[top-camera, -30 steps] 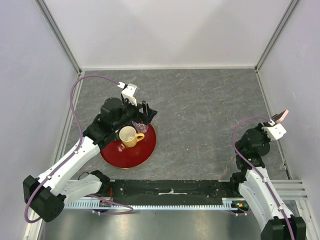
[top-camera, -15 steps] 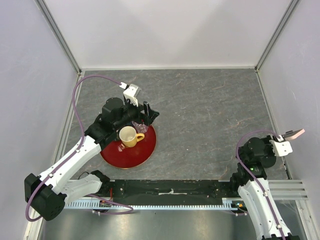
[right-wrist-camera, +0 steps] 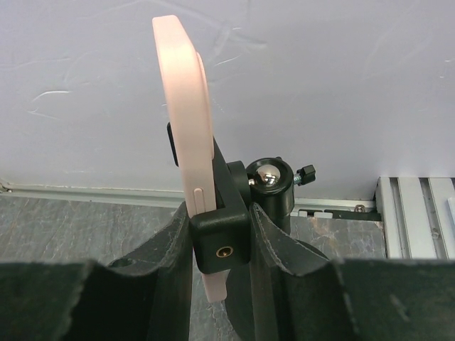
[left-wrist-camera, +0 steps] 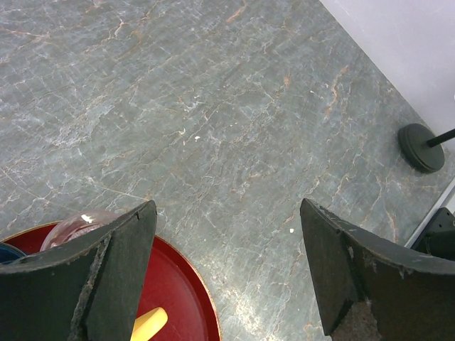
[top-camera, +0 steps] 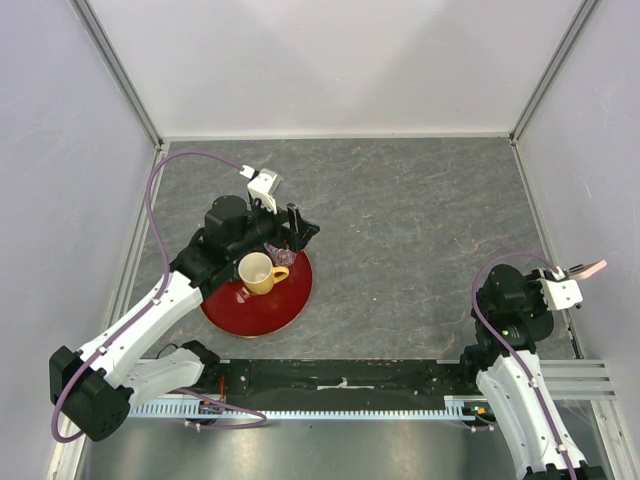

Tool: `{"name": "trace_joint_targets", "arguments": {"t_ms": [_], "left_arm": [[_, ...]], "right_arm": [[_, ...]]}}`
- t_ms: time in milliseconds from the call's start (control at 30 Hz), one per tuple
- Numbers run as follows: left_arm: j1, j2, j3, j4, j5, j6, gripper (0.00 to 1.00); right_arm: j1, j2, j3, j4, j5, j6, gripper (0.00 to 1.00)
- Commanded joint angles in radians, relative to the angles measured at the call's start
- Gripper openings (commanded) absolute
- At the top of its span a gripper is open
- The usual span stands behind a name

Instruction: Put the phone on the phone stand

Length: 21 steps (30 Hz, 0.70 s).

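Note:
The phone [right-wrist-camera: 186,106], pink-rimmed and seen edge-on, stands upright in the black clamp head [right-wrist-camera: 222,241] of the phone stand, whose ball joint [right-wrist-camera: 269,177] shows just behind. My right gripper [right-wrist-camera: 220,213] is shut: one finger presses the phone's side, the other the clamp head. From above, the phone [top-camera: 592,268] pokes out past the right gripper [top-camera: 572,282] by the right wall, and the stand is hidden under the arm. The left wrist view shows the stand's round base [left-wrist-camera: 419,148] far off. My left gripper [left-wrist-camera: 227,213] hangs open and empty over the tray's edge.
A red round tray [top-camera: 255,312] carries a yellow mug [top-camera: 258,272] and a clear glass [left-wrist-camera: 78,226] beside my left gripper [top-camera: 283,225]. The right wall [top-camera: 600,180] and a metal rail [top-camera: 590,375] lie close to the right arm.
My right arm has carried the phone rightward and toward the near edge, then settled by the right wall. The left arm has hardly moved.

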State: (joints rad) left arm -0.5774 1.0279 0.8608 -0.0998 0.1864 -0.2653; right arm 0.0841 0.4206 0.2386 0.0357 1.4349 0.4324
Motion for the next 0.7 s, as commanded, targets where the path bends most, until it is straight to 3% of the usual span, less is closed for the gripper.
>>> {"name": "trace_joint_targets", "arguments": {"t_ms": [0, 167, 267, 500, 667], "left_arm": [[0.005, -0.012, 0.001, 0.038, 0.015, -0.028, 0.88], [0.005, -0.017, 0.003, 0.035, 0.012, -0.025, 0.88], [0.005, -0.023, 0.001, 0.032, -0.002, -0.020, 0.87], [0.005, -0.026, 0.003, 0.034, -0.001, -0.014, 0.87], [0.005, -0.028, 0.003, 0.032, 0.001, -0.014, 0.87]], "right_arm": [[0.000, 0.007, 0.068, 0.007, 0.021, 0.040, 0.22], [-0.001, 0.003, 0.073, 0.007, -0.008, 0.039, 0.36], [-0.001, 0.017, 0.074, 0.009, -0.028, 0.039, 0.49], [-0.001, 0.029, 0.088, 0.024, -0.080, -0.004, 0.95], [-0.001, 0.014, 0.087, 0.046, -0.117, -0.038, 0.98]]}}
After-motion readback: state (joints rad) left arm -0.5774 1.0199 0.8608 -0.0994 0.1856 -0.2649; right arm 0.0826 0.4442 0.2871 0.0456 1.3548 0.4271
